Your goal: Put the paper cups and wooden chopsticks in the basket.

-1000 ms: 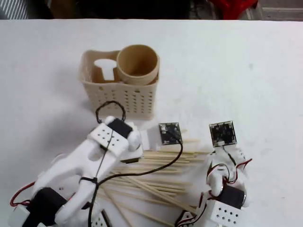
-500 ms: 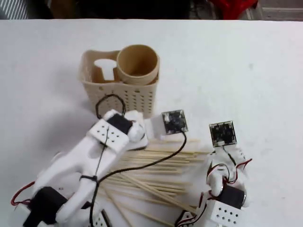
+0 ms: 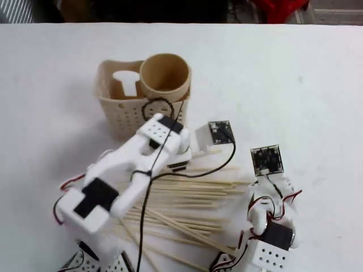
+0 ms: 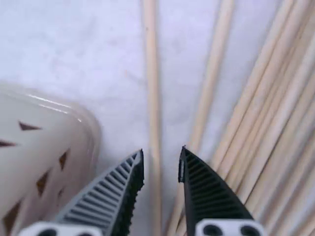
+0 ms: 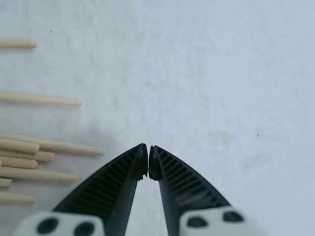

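Closest to me, the right arm sat low at the near edge of the counter. Its jaws were pressed together on nothing, tips over bare surface near the ends of a few sticks. Next came the wooden chopsticks, a loose heap fanned across the counter between the two arms, none of them in the basket yet. Over the far side of that heap hung the left arm, head pointed down next to the basket. Its jaws stood a little apart, one on each side of a single chopstick lying clear of the bunch, with the basket's corner just beside one jaw. They weren't pinching it; a gap showed beside the stick. Farthest off, a paper cup stood in one compartment of the basket, its rim above the wall.

To my eye the step was picking up that lone stick. I'd have lowered until the tips nearly met the counter, kept the stick centred and closed firmly. I'd also have watched that the jaw nearest the basket didn't nudge the wall.
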